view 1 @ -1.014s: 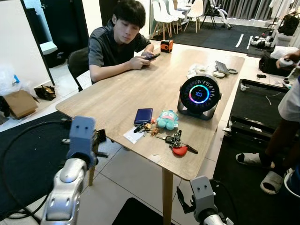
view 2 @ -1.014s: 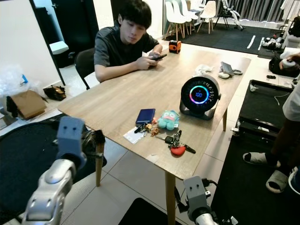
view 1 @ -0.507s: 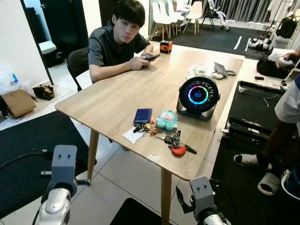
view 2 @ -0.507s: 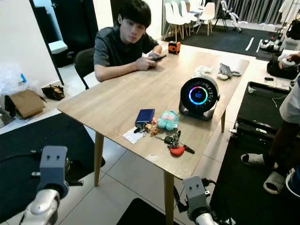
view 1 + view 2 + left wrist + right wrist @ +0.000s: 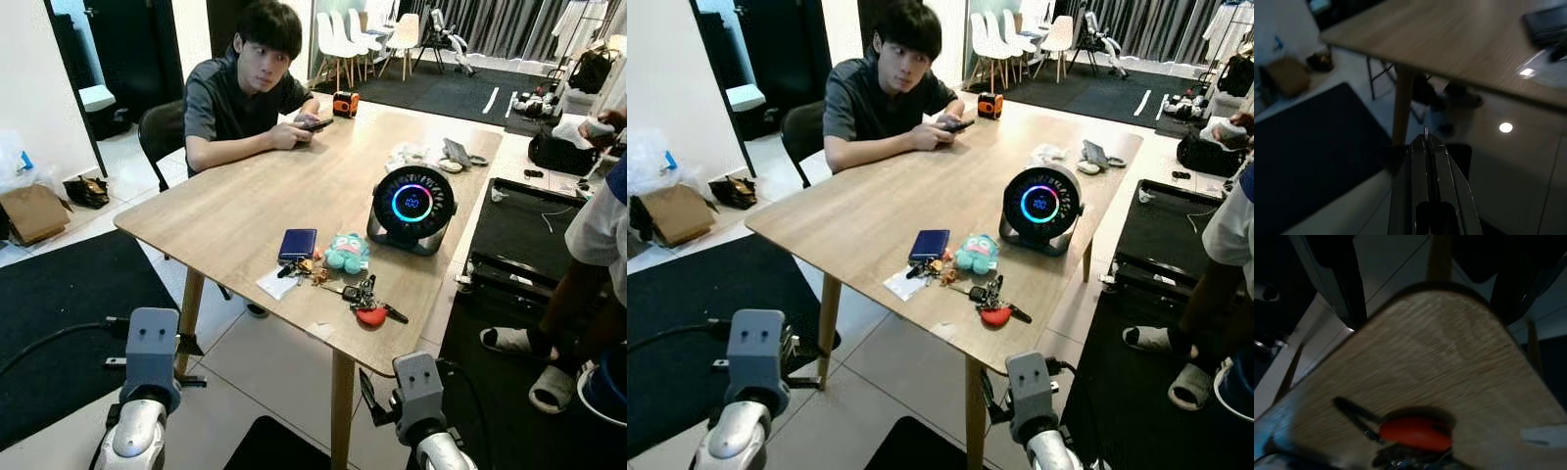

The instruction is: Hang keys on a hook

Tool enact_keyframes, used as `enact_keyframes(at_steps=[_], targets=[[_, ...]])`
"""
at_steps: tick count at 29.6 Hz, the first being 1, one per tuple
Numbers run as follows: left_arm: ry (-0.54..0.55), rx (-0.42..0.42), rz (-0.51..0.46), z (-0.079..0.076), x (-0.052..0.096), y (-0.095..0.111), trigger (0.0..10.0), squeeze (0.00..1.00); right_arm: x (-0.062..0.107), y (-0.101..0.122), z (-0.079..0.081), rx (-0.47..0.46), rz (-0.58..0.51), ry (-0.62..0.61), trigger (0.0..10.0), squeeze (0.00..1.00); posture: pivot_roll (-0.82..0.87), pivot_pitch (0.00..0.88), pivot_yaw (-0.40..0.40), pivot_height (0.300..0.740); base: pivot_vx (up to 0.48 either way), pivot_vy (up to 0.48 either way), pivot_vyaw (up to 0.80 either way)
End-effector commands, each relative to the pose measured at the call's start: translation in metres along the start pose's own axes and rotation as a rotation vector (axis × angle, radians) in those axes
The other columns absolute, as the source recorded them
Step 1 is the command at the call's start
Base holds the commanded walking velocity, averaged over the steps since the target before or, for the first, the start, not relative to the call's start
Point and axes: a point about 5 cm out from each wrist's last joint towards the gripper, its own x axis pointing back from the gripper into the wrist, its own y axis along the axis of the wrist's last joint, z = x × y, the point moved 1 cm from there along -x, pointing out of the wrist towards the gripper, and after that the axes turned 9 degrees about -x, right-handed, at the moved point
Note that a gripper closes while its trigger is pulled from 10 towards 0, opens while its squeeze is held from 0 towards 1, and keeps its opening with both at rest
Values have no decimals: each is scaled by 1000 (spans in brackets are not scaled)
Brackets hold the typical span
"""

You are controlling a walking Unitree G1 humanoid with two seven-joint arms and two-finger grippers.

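The keys point(image 5: 367, 299), with a red fob, lie near the bench's point(image 5: 245, 206) front corner, just beside a teal plush toy point(image 5: 345, 252) and a blue wallet point(image 5: 298, 243). From the right wrist, the right claw point(image 5: 1425, 279) looks spread, its fingers point(image 5: 1339, 279) framing that corner and the fob, though blurred. The left claw point(image 5: 1426, 147) is pressed together beside the bench edge, near a bench leg.

Both arms are rounded silver shells, each topped by a boxy grey wrist block with small dark screw holes. A black cable loops off the left arm point(image 5: 137, 431) toward 9 o'clock. The left gripper point(image 5: 1426, 147) has long black fingers. The right gripper's fingers point(image 5: 1339, 274) look black, though dimly lit.
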Motion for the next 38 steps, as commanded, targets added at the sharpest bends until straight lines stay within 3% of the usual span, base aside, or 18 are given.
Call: enact_keyframes(at_steps=[1, 6, 8, 13, 21, 27, 32, 33, 34, 35, 38], targets=[[-31, -8, -23, -6, 5, 1, 10000, 0, -1, 13, 0, -9, -54, 1, 10000, 0, 56, 86, -23, 740, 0, 0, 0], [-95, -87, -26, -11, 12, -9, 10000, 0, 6, 12, -6, -7, -49, -22, 10000, 0, 48, 84, -17, 740, 0, 0, 0], [-147, -123, -15, -13, 18, -17, 10000, 0, 18, 2, -14, 4, -15, -56, 10000, 0, 30, 85, 0, 740, 0, 0, 0], [-196, -152, -1, -18, 22, -25, 10000, 0, 39, -12, -24, 26, 40, -101, 10000, 0, 19, 87, 11, 740, 0, 0, 0], [-226, -168, 0, -21, 22, -29, 10000, 0, 56, -16, -35, -12, 63, -190, 10000, 0, -4, 87, 30, 740, 0, 0, 0], [-228, -161, -31, -21, 13, -20, 10000, 0, 53, 28, -43, -6, -97, -223, 10000, 0, -23, 85, 51, 740, 0, 0, 0], [-232, -163, -37, -22, 10, -19, 10000, 0, 50, 38, -44, -4, -126, -223, 10000, 0, -23, 82, 54, 740, 0, 0, 0], [-231, -163, -39, -22, 10, -18, 10000, 0, 48, 41, -44, -4, -136, -227, 10000, 843, -21, 80, 55, 740, 0, 0, 0], [-230, -162, -40, -22, 9, -18, 10000, 0, 47, 43, -44, -5, -141, -229, 10000, 843, -19, 79, 57, 740, 0, 0, 0], [-228, -162, -42, -22, 9, -18, 10000, 0, 45, 45, -43, -14, -148, -221, 10000, 1000, -16, 79, 55, 740, 0, 0, 0], [-221, -161, -44, -22, 8, -17, 10000, 0, 41, 51, -40, -26, -153, -207, 10000, 1000, -12, 75, 51, 740, 0, 0, 0]])
